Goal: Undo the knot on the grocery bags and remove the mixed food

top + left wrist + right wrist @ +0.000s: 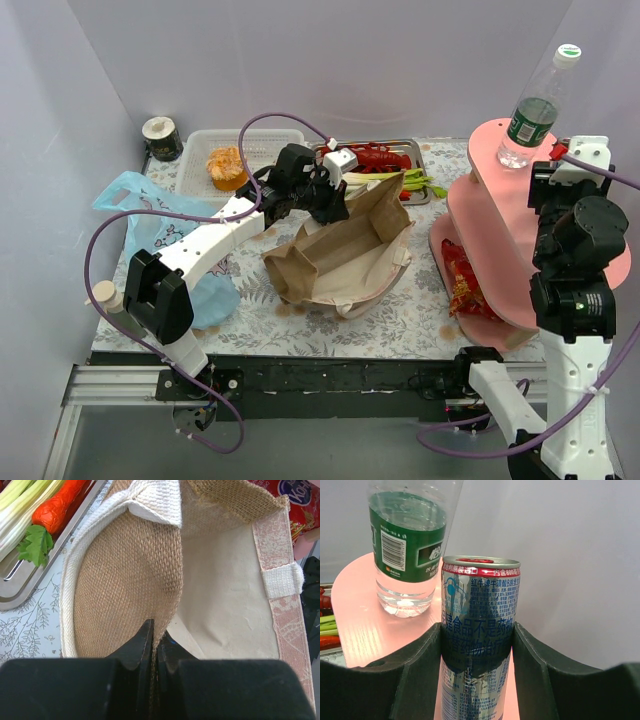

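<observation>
The brown bag (345,250) lies open in the middle of the table; its woven wall and pale lining fill the left wrist view (125,580). My left gripper (325,200) (156,635) is shut on the bag's far rim, with the fabric pinched between the jaws. The light-blue plastic bag (150,215) lies flat at the left. My right gripper (477,635) is shut on a slim drink can (481,590), held upright above the pink shelf (360,625). The lobster (380,155), leek (20,505) and carrot (60,502) lie on the metal tray (30,585). The red snack packet (465,280) lies under the shelf.
A white slotted basket (260,140) at the back holds an orange cupcake-like piece (227,165). A water bottle (535,105) (407,545) stands on the top tier of the pink stand (490,200). A small dark cup (160,137) stands at the back left.
</observation>
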You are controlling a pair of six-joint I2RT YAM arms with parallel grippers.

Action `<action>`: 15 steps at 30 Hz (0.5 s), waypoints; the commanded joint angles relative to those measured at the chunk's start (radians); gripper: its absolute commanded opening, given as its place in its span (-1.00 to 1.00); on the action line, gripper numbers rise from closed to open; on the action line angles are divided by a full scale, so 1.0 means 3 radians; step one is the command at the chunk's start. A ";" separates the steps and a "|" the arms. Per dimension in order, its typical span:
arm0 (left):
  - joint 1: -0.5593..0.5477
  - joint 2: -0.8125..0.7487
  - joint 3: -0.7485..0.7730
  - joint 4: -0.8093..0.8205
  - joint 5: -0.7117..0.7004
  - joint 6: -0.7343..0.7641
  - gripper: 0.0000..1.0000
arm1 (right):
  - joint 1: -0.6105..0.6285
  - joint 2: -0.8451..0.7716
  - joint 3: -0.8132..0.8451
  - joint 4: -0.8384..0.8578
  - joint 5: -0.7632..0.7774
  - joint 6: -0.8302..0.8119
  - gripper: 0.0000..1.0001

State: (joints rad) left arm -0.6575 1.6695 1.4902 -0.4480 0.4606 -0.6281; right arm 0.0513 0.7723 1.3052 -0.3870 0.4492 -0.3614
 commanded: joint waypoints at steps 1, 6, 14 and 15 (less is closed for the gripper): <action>-0.0028 -0.0176 -0.0008 -0.0107 0.0060 0.0048 -0.93 | -0.0048 -0.0135 -0.0147 0.0426 0.0124 0.0116 -0.97; -0.0028 -0.0115 0.0064 -0.0138 0.0055 0.0059 -0.92 | -0.0058 -0.0268 -0.0336 0.0482 0.0231 0.0075 -0.97; -0.0023 -0.0079 0.0125 -0.0234 0.0101 0.0069 -0.91 | -0.0084 -0.0457 -0.0648 0.0783 0.0287 0.0110 -0.97; -0.0028 -0.0068 0.0141 -0.0260 0.0096 0.0079 -0.91 | -0.0084 -0.0493 -0.0730 0.0839 0.0237 0.0111 -0.97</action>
State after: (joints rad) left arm -0.6579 1.6695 1.4948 -0.4713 0.4686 -0.6178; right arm 0.0372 0.6525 1.1439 -0.2050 0.4953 -0.3420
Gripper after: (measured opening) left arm 0.045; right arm 0.576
